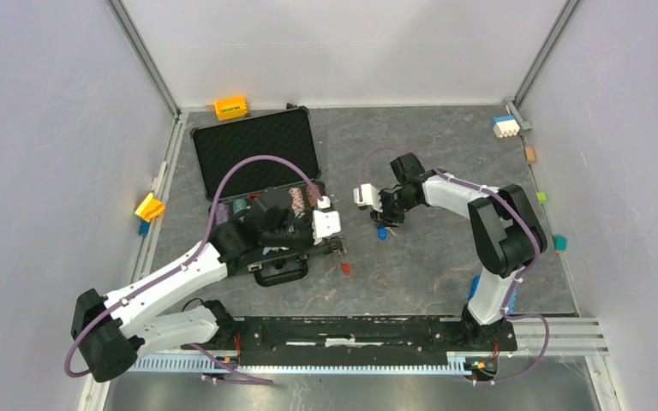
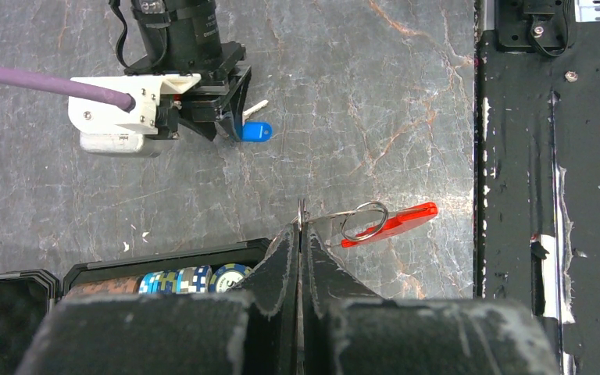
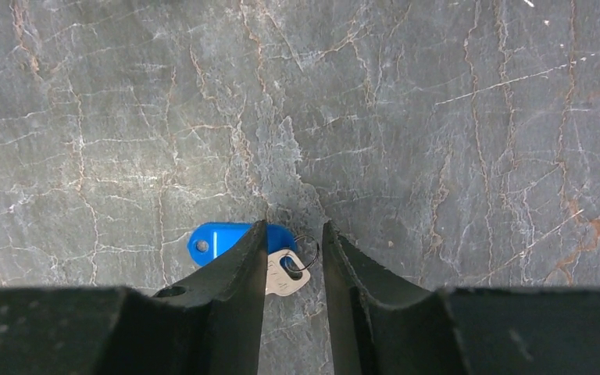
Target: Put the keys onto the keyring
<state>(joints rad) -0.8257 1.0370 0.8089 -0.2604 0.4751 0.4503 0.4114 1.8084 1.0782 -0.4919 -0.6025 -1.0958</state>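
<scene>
The keyring (image 2: 365, 221) is a silvery split ring with a red flat strip (image 2: 394, 223). My left gripper (image 2: 301, 223) is shut on a thin metal ring of it and holds it well above the table, next to the black case; the strip also shows in the top view (image 1: 343, 267). The key has a blue plastic head (image 3: 215, 238), a silver blade (image 3: 283, 275) and a small wire loop, and lies flat on the table. My right gripper (image 3: 294, 234) is open and low over it, its left finger (image 3: 238, 266) covering part of the blue head. The key also shows in the left wrist view (image 2: 256, 131) and the top view (image 1: 381, 232).
An open black case (image 1: 257, 150) lies at the left, with a row of poker chips (image 2: 191, 279). Small blocks sit at the edges: orange (image 1: 230, 107), yellow (image 1: 149, 206), blue-and-white (image 1: 505, 126). A black rail (image 1: 351, 334) runs along the near edge.
</scene>
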